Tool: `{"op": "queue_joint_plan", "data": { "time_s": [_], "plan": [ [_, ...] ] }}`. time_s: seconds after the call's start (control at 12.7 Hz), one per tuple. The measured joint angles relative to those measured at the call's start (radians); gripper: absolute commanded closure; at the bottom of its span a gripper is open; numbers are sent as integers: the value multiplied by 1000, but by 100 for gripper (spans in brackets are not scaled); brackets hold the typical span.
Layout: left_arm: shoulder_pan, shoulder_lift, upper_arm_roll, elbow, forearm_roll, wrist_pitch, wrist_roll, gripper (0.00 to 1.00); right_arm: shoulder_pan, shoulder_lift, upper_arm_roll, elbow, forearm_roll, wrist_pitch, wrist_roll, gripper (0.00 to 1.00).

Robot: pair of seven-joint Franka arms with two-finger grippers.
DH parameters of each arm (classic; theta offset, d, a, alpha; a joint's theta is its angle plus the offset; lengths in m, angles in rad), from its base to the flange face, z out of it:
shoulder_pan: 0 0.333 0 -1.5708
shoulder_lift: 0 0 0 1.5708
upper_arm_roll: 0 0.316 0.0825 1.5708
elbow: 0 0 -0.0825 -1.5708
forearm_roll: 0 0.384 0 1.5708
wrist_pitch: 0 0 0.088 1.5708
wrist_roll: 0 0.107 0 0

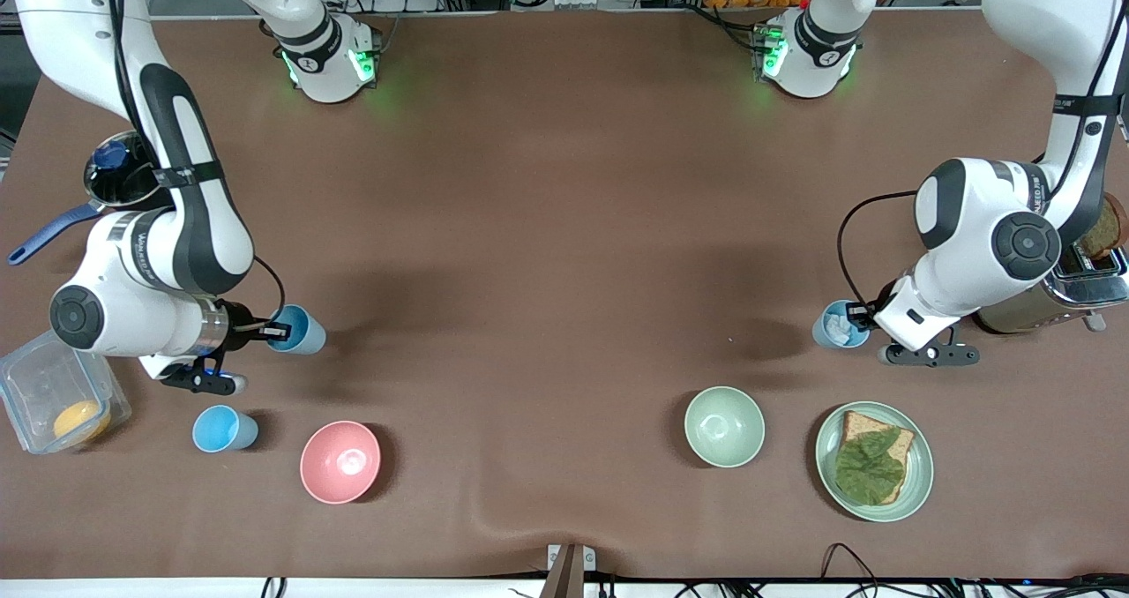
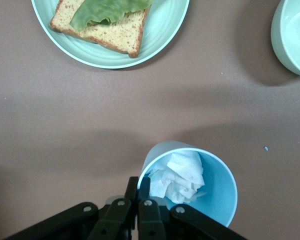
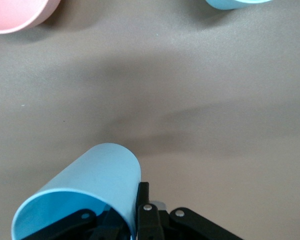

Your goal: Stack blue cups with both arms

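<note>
A: At the right arm's end of the table, the right gripper point(image 1: 265, 328) has its fingers pinched on the rim of a blue cup point(image 1: 297, 329), one finger inside and one outside; the right wrist view shows the cup point(image 3: 85, 200) tilted and held up over bare table. A second blue cup point(image 1: 224, 428) stands free, nearer the front camera, beside the pink bowl point(image 1: 340, 461)

B: And toward the left arm's end?

A: The left gripper point(image 1: 860, 318) is closed narrow on the rim of a third blue cup point(image 1: 840, 325), which has crumpled white paper point(image 2: 179, 176) inside. It sits farther from the camera than the green bowl point(image 1: 724, 426) and the plate of bread and lettuce point(image 1: 873, 461)

B: So which step is this?

A: I judge both arms have just taken their cups. Next, one cup must be carried over and lowered squarely into another; the paper may block nesting
</note>
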Motion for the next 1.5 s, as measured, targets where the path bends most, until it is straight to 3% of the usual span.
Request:
{"op": "queue_joint_plan", "data": {
  "time_s": [0.63, 0.95, 1.11, 1.5],
  "plan": [
    [0, -6, 0, 12, 0, 0, 0, 100, -4, 1, -6, 0, 10, -1, 4, 100],
    [-1, -30, -7, 28, 0, -14, -1, 100, -151, 6, -20, -28, 43, -20, -257, 100],
    [-1, -38, -29, 48, 0, -41, -19, 100, -219, 11, -21, -42, 49, -20, -373, 100],
    [-5, -46, -161, 83, 0, -96, -248, 100, -197, 12, -4, -44, 65, -21, -388, 100]
  ]
}}
